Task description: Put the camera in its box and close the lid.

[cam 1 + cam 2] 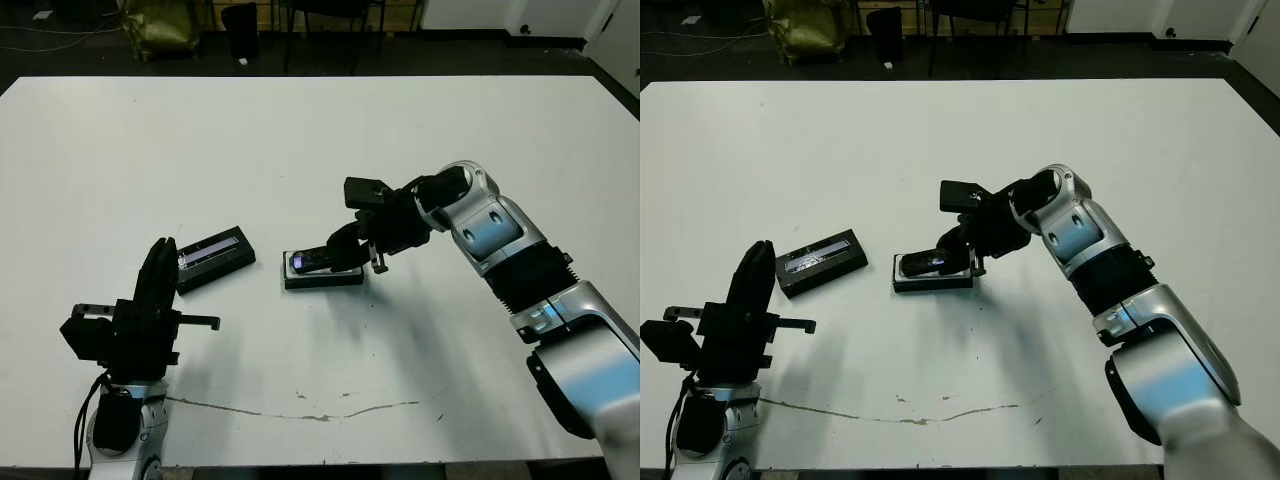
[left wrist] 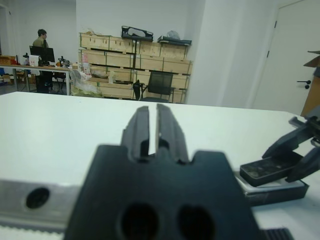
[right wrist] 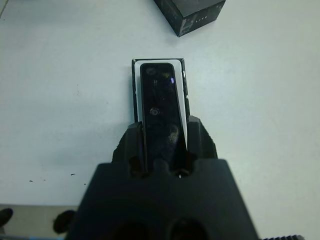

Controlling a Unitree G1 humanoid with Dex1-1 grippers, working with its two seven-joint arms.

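The right gripper (image 1: 352,252) jaws grip the camera (image 3: 159,107), tilted over the open box (image 1: 324,279); the left gripper (image 1: 160,272) jaws are closed, empty.

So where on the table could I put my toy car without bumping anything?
The wide bare stretch of white table beyond the striped black rectangular lid is free, and so is the near strip between the two arms. It is crowded mid-table, where the right end effector holds the slim black camera over the white-lined black box.
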